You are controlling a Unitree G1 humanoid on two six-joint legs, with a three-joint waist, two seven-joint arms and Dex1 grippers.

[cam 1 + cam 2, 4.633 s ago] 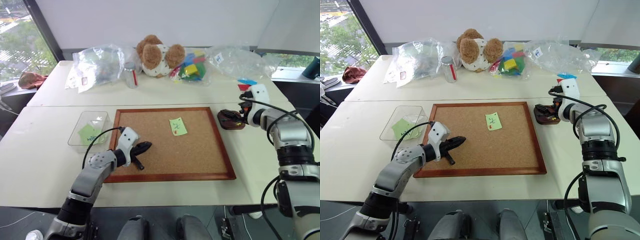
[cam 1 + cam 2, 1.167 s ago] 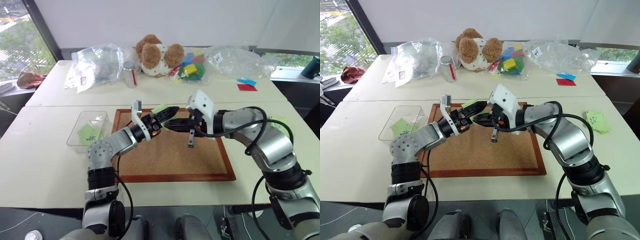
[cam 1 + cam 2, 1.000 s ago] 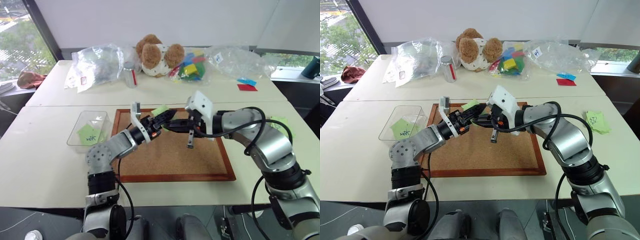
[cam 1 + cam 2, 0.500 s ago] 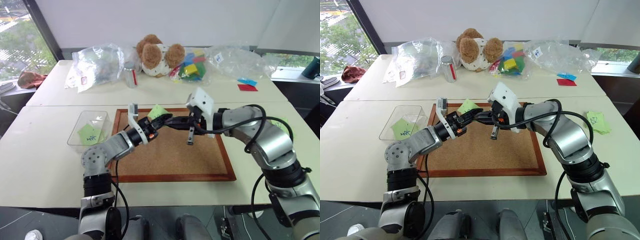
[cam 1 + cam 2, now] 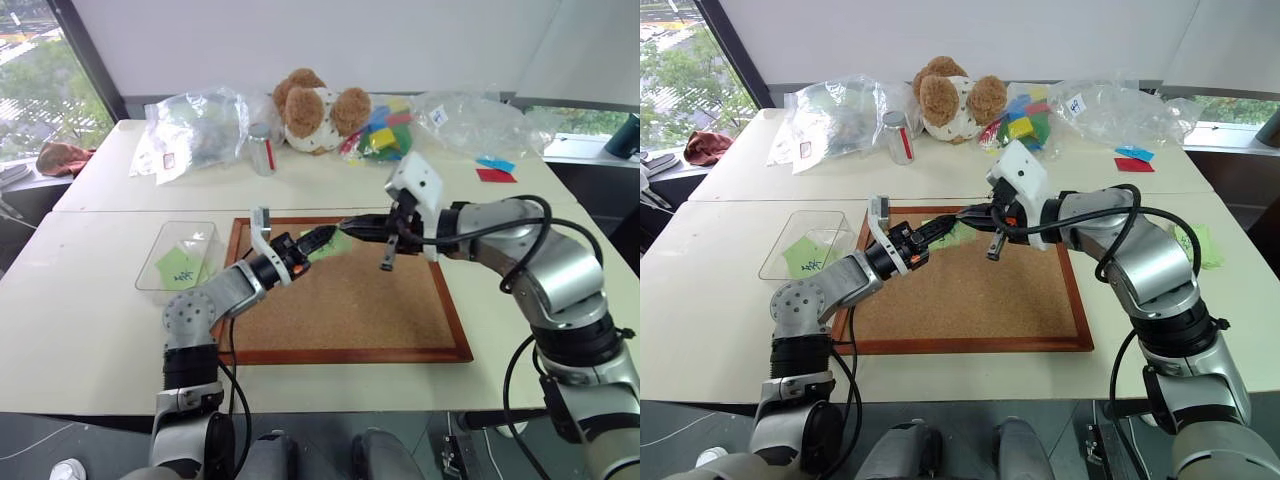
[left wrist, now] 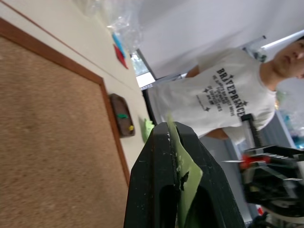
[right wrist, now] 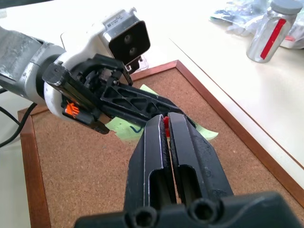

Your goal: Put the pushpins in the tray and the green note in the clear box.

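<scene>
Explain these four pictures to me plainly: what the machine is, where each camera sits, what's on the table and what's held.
It is a two-armed humanoid robot. Two pictures come from its head, looking down; the other two from cameras on its wrists. On the table lie a corkboard, a clear box holding a green slip, and a small brown tray with pins in it. The left hand is shut on a green note. The right hand is shut on a red pushpin. A person stands behind.
</scene>
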